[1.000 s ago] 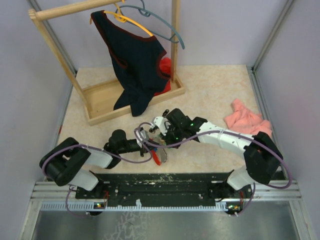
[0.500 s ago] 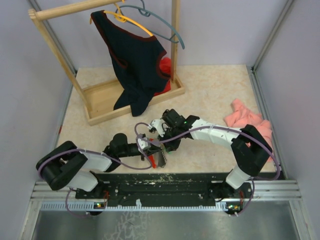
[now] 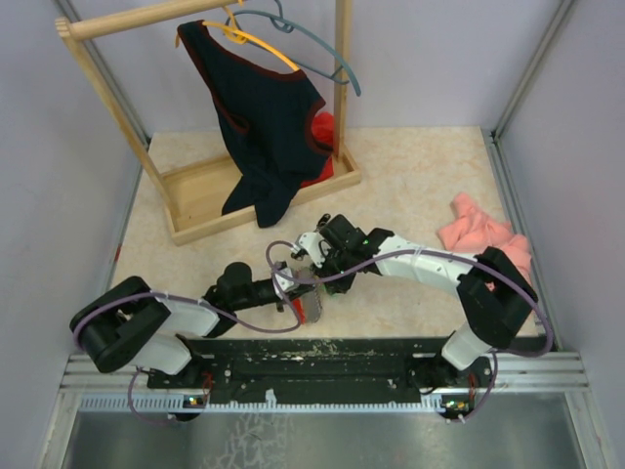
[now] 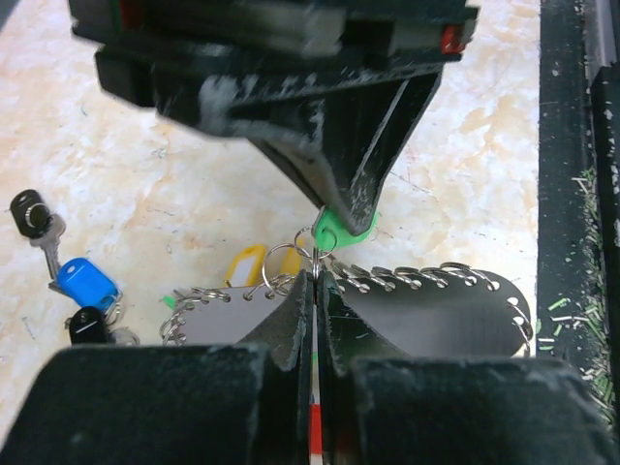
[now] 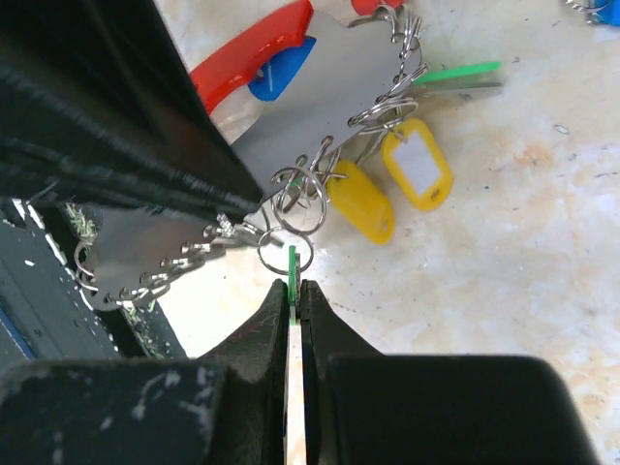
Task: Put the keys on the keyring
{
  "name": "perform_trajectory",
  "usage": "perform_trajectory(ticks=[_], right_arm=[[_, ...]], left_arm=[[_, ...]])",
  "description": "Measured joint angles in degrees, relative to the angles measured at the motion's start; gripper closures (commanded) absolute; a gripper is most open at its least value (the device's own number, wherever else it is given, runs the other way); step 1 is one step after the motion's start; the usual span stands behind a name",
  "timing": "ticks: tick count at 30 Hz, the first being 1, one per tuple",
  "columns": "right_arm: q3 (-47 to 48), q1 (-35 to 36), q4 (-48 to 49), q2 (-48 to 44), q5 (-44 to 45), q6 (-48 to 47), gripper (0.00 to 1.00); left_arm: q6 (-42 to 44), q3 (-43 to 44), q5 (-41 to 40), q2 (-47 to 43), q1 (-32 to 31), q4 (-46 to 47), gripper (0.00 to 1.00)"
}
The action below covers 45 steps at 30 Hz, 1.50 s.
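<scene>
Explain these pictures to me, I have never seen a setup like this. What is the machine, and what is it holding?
This is a robot with two arms bolted at the near edge of a table. The wide picture looks down from above and behind: left arm on the left, right arm on the right. Each close-up comes from a camera on one wrist, so the black shapes at its bottom are that arm's own fingers. On the table are a wooden rack with a dark garment and, to the right, a pink cloth. The left gripper is shut on the keyring, a grey metal piece with small rings along its edge. The right gripper pinches a green key beside it. Some yellow keys seem to hang on it; a blue key lies apart.
</scene>
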Motion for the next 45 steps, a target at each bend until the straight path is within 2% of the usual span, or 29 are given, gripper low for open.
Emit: perform_trajectory(ticks=[3, 6, 10, 20, 29, 35, 45], right_arm=[[-2.21, 0.09, 1.75, -3.74, 0.59, -0.90, 1.00], [-2.86, 0.44, 2.69, -6.58, 0.76, -1.79, 1.00], [-2.86, 1.29, 3.26, -7.02, 0.96, -2.67, 1.00], [-2.75, 2.82, 3.52, -6.43, 1.40, -3.37, 1.00], [-1.22, 3.34, 3.43, -3.91, 2.34, -3.72, 1.00], [-1.29, 2.32, 3.39, -1.11, 6.69, -1.66, 1.00], [-2.69, 1.36, 5.95, 1.03, 15.69, 2.60, 0.70]], left_arm=[[0.00, -0.04, -2.29, -0.44, -0.28, -0.02, 0.88], [0.02, -0.09, -3.61, -0.79, -0.35, -0.02, 0.75], [-0.11, -0.24, -4.15, -0.85, -0.33, -0.04, 0.68], [-3.08, -0.81, -0.59, -6.56, -0.33, -5.05, 0.62], [-4.61, 2.23, 0.09, -3.23, -0.33, -12.00, 0.62], [-5.77, 4.98, -1.64, -1.62, -0.22, -19.54, 0.60], [-8.90, 10.56, -3.76, 0.17, -0.35, -32.44, 0.56]])
